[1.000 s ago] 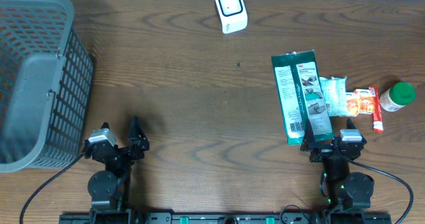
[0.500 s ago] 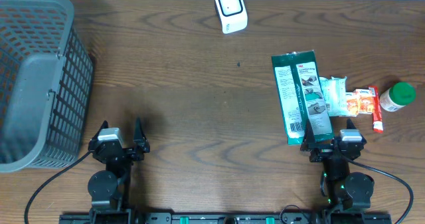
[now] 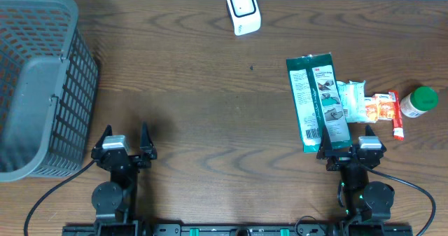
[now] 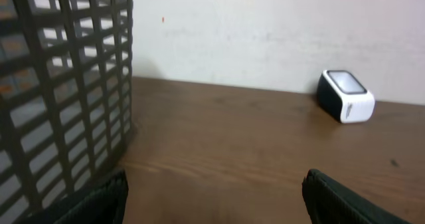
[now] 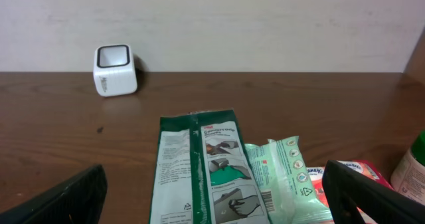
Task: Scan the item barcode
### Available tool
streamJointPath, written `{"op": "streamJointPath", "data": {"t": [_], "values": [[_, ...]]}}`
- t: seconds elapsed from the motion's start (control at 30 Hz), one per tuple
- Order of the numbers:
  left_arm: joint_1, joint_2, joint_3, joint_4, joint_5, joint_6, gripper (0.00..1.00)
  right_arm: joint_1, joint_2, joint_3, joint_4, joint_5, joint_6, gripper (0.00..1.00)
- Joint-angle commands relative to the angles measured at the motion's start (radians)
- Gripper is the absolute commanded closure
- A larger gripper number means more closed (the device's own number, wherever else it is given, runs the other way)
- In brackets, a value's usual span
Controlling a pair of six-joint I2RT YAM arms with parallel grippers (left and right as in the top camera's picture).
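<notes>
Both jaws stand released and empty: the left gripper (image 3: pixel 126 133) is near the mesh basket (image 3: pixel 70 89), the right gripper (image 3: pixel 346 139) at the long green packet's (image 3: pixel 318 103) near end, which one fingertip partly hides; its print is unreadable, and the white scanner (image 3: pixel 243 10) is well apart

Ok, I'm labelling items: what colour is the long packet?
Dark green packet with white panels; the right wrist view shows it best.

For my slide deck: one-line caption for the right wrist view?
Open right tool faces a green packet, white scanner farther back to its left.
</notes>
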Motion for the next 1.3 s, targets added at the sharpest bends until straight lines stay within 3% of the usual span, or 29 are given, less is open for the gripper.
{"op": "streamJointPath", "data": {"t": [0.0, 1.27], "values": [[-0.001, -0.009, -0.007, -0.055, -0.008, 0.021, 0.15, 0.013, -0.006, -0.001, -0.004, 0.006, 0.0, 0.01], [-0.001, -0.006, -0.007, -0.103, -0.008, 0.021, 0.15, 0.013, -0.006, -0.001, -0.004, 0.006, 0.0, 0.01]]}}
